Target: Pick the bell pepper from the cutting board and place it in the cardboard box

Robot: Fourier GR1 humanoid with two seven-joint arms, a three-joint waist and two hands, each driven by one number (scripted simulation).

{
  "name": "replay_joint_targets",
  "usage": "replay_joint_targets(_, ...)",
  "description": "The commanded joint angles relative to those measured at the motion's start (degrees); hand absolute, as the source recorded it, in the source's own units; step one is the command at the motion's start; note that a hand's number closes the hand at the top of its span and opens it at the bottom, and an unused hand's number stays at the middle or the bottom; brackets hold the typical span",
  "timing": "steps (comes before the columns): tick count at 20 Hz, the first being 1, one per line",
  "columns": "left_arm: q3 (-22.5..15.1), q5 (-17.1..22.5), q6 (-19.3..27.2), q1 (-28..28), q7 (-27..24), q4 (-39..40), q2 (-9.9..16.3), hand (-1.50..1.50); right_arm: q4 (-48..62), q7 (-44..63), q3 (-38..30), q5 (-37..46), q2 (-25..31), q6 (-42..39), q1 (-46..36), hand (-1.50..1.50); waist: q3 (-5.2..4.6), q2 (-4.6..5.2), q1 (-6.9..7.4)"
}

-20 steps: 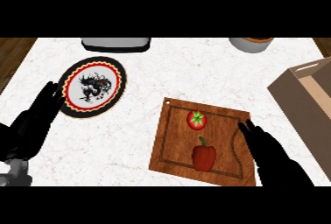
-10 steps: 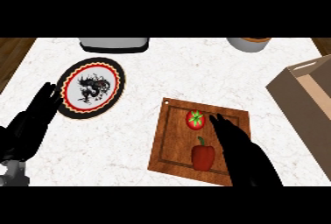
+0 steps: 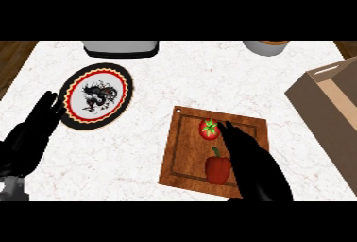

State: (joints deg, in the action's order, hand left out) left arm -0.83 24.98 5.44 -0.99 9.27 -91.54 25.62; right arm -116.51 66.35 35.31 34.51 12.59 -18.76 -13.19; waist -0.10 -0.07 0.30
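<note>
Board (image 3: pixel 188 156) at 5 o'clock on the bench (image 3: pixel 209 80), pepper (image 3: pixel 217 170) lying in its lower half, tomato (image 3: pixel 208 129) just above at 12 of the pepper

Change over the last second: right robot hand (image 3: pixel 252 163) has slid leftward, from the board's right edge to lie over the board, now just beside the pepper at its 3 o'clock. Fingertips reach past the tomato's right side. Reads as the approach closing in for the pick; grasp not yet made, pepper not lifted

Right robot hand: fingers straight and pressed together, pointing to 11 o'clock, holding nothing. Cannot tell whether its edge touches the pepper or tomato. Fingers will need to curl round the pepper without nudging the tomato

Left robot hand (image 3: pixel 31 137) at 9 o'clock, beside the plate (image 3: pixel 96 96), fingers straight and slightly spread, resting, holding nothing

Box (image 3: pixel 333 108) at 3 o'clock, well apart from the board, open; the carry will run rightward

Grey object (image 3: pixel 120 47) at 11 o'clock and cup (image 3: pixel 266 47) at 1 o'clock, both out of the path
</note>
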Motion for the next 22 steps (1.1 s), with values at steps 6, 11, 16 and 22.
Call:
replay_joint_targets(6, 0.1, -0.9, 0.8, 0.7, 3.3, -3.3, -2.2, 0.0, 5.4, 4.3, 1.1, 6.7, -4.7, -2.8, 0.0, -1.5, 0.08, 0.0, -0.15)
replay_joint_targets(11, 1.0, -2.4, 0.7, -2.1, 3.2, -0.9, -2.0, 0.0, 6.2, 6.7, 1.1, 8.2, -7.3, -7.7, -1.9, -1.5, 0.06, 0.01, -0.4)
replay_joint_targets(16, 0.2, -3.7, 1.9, -0.6, 4.2, -3.7, -3.3, 0.0, 10.5, 5.2, 1.1, 10.6, -9.8, -7.3, -1.4, -1.5, 0.08, 0.0, -0.14)
replay_joint_targets(22, 3.1, -2.9, -3.4, -1.0, 0.0, 2.4, -2.5, 0.0, 12.8, 5.2, -1.0, 12.2, -12.4, -9.4, -2.9, -1.5, 0.04, 0.07, -0.32)
